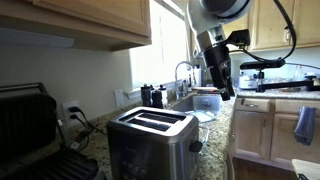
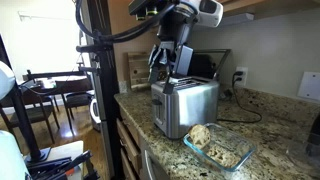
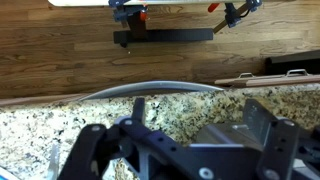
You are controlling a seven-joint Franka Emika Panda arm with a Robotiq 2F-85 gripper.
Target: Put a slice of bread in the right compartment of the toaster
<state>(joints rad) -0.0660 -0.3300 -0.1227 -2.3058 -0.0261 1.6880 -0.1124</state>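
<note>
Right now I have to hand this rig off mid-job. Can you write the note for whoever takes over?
Gripper: open and empty in the wrist view, raised above the granite counter, touching nothing.
Toaster: on the counter; both slots look empty.
Bread: in the glass dish on the counter beside the toaster.
Done: no slice picked or placed.
Left: grasp a slice from the dish, carry it over the toaster and lower it into the right slot.

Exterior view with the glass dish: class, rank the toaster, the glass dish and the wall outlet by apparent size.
1. toaster
2. glass dish, close behind the toaster but nearer the camera, so this placing is unsure
3. wall outlet, clearly smallest
</note>
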